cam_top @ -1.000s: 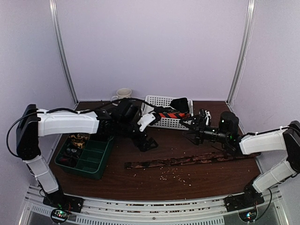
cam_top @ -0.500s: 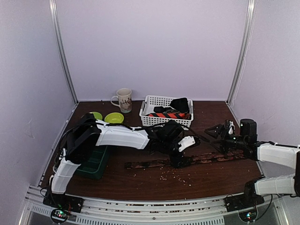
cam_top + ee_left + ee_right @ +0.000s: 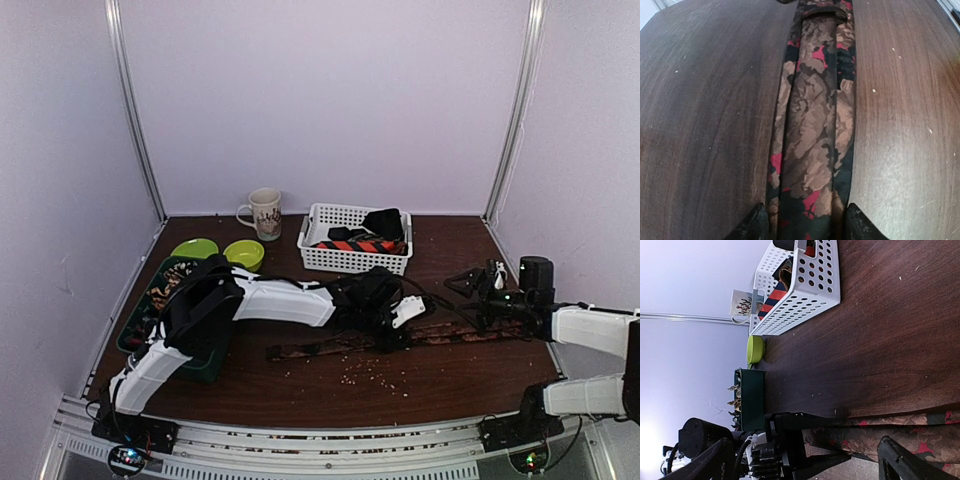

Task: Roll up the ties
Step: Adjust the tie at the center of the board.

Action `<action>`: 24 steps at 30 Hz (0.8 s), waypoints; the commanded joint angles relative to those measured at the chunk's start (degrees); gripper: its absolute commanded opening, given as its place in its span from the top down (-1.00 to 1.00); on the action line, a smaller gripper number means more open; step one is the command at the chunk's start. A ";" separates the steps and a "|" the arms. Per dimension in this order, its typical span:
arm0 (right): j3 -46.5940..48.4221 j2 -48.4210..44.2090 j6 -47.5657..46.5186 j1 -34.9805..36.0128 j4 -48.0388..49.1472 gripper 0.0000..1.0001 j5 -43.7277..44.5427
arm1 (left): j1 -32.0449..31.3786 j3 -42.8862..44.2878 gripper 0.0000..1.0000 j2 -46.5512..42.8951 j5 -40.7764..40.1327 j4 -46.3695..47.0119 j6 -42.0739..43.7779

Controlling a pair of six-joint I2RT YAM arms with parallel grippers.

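Note:
A brown floral tie [image 3: 320,348] with red flecks lies flat across the table; it runs up the middle of the left wrist view [image 3: 812,110]. My left gripper [image 3: 388,338] is down on it, open. Its jaws straddle the tie's width [image 3: 807,227], a fingertip [image 3: 756,225] at each edge. My right gripper [image 3: 470,292] hovers open above the tie's right end [image 3: 920,435], nothing between its fingers [image 3: 805,447]. An orange-red and navy striped tie [image 3: 365,245] and a black one [image 3: 385,222] rest in the white basket [image 3: 345,262].
A mug [image 3: 266,212] stands left of the basket at the back. Two green bowls [image 3: 195,248] [image 3: 243,253] sit beside a dark green tray [image 3: 150,310] of small items under the left arm. Pale crumbs [image 3: 375,375] dot the table in front of the tie.
My left arm swung from near the basket down onto the flat tie, and its jaws narrowed around it. The right arm drew back to the right, still open.

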 commanded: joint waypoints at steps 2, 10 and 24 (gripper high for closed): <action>-0.11 0.59 -3.17 -0.96 -2.46 -0.99 -1.22 | -0.44 -1.68 0.16 1.33 -1.29 3.13 2.01; 1.80 5.25 -8.51 -0.99 -7.56 -0.99 1.25 | -1.91 -4.43 0.48 -0.16 -1.56 3.60 7.64; 2.45 3.38 -0.50 1.22 3.77 -0.99 -1.86 | -0.17 -17.49 -0.96 -18.55 1.01 10.54 -1.40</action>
